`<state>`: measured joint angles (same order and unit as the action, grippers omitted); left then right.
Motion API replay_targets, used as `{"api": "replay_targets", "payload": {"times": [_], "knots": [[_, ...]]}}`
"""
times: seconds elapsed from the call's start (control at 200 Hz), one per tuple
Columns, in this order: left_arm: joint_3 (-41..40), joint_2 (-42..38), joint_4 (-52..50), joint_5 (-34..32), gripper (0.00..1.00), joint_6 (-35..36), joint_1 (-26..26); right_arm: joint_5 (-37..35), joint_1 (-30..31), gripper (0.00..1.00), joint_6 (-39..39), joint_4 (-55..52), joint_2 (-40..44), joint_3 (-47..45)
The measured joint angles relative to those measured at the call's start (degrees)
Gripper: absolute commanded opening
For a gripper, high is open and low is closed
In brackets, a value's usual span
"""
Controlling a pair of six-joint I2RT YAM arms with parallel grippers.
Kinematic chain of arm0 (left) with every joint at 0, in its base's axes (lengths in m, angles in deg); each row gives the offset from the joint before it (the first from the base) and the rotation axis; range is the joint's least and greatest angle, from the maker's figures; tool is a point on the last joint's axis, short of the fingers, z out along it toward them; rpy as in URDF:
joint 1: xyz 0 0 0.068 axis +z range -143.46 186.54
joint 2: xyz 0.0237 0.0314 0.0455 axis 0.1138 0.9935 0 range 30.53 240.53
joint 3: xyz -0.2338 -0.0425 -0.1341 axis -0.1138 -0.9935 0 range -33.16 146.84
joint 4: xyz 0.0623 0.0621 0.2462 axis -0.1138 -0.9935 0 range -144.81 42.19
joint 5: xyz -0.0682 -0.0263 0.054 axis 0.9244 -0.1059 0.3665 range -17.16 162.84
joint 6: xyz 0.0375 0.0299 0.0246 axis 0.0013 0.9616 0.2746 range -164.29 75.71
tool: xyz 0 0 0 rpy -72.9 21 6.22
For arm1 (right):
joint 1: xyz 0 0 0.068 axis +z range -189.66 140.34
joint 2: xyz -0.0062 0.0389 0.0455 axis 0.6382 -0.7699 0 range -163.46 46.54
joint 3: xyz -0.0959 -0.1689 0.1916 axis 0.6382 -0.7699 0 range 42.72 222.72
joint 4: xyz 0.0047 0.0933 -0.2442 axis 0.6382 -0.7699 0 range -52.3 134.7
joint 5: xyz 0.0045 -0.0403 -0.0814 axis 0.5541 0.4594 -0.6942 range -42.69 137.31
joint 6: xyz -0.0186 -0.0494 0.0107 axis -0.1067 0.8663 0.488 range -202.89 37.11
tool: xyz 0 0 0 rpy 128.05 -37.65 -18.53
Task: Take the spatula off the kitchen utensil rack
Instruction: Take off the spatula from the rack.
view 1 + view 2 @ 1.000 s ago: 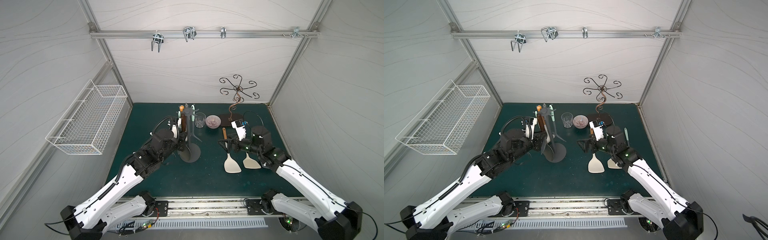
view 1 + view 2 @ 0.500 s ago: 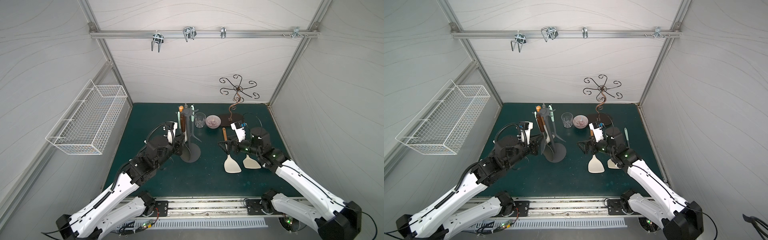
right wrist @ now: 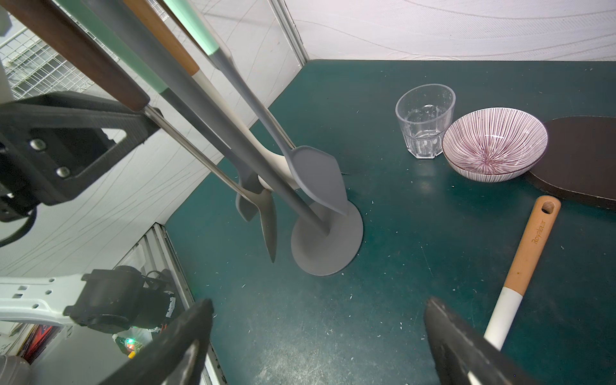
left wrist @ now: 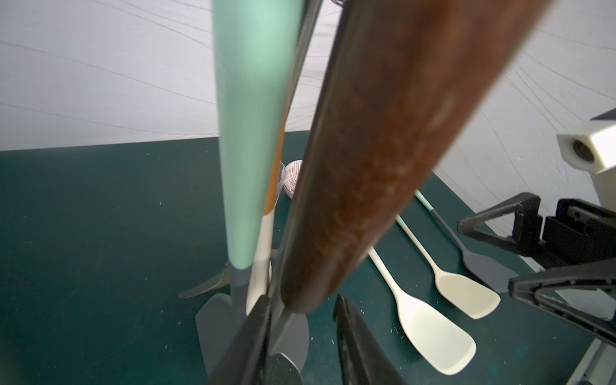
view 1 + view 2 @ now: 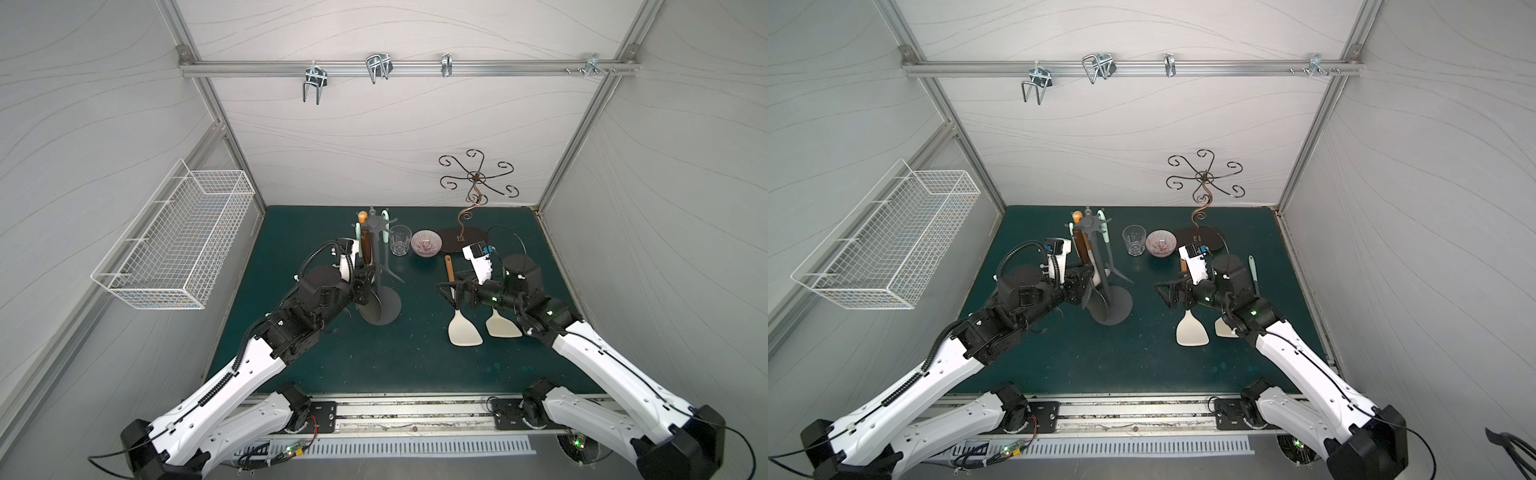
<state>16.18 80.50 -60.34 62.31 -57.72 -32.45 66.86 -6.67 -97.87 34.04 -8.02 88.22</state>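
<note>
The dark-grey kitchen utensil rack (image 5: 380,309) (image 5: 1113,305) stands at the back left of the green mat with several utensils hanging from its crown. One is a metal spatula with a brown wooden handle (image 5: 365,249) (image 4: 383,150) (image 3: 76,53). My left gripper (image 5: 365,289) (image 4: 303,333) reaches in low beside the pole. Its jaws stand apart around this spatula's thin metal shaft, with a gap on one side. My right gripper (image 5: 446,291) (image 3: 320,320) hovers wide open over the mat, empty, beside a white spatula (image 5: 461,328) lying there.
A second white spatula (image 5: 503,326) and a grey one with a mint handle (image 5: 1252,274) lie by the right arm. A glass (image 5: 400,240), a striped bowl (image 5: 426,243) and a curly bronze stand (image 5: 463,245) sit at the back. A white wire basket (image 5: 174,245) hangs on the left wall.
The left arm drew back slightly from the rack and came forward again; its jaws now stand a little apart. The right arm has not moved.
</note>
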Motion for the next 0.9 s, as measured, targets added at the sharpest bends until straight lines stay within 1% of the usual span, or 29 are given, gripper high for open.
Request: {"api": "replay_targets", "payload": {"times": [0.075, 0.165, 0.44, 0.54, 0.63, 0.705, 0.775, 0.9], "knots": [[-0.26, 0.00, 1.64, 0.00, 0.37, 0.26, 0.11, 0.00, 0.00, 0.99, 0.11, -0.28, 0.00, 0.11], [-0.83, 0.07, 3.15, 0.46, 0.32, 0.83, 0.20, 0.00, 0.00, 0.99, 0.37, -0.57, 0.00, 0.26], [-1.29, 1.16, 5.51, 2.62, 0.22, 1.86, 0.26, 0.00, 0.00, 0.99, 0.44, -0.85, 0.00, 0.28], [-1.62, 1.09, 6.03, 2.60, 0.23, 2.08, 0.20, 0.02, 0.00, 0.99, 0.44, -0.85, 0.00, 0.28], [-2.23, 0.85, 6.91, 2.34, 0.34, 2.38, 0.22, 0.02, 0.00, 0.99, 0.44, -0.85, 0.00, 0.28], [-2.71, 0.63, 7.63, 1.99, 0.38, 2.25, 0.22, 0.04, 0.00, 0.99, 0.44, -0.85, 0.00, 0.28], [-2.89, 0.66, 8.20, 1.44, 0.38, 2.40, 0.22, 0.04, 0.00, 0.99, 0.44, -0.90, 0.00, 0.28], [-2.91, 1.18, 9.70, 0.92, 0.31, 2.51, 0.26, 0.04, 0.00, 0.99, 0.44, -0.98, 0.00, 0.28]]}}
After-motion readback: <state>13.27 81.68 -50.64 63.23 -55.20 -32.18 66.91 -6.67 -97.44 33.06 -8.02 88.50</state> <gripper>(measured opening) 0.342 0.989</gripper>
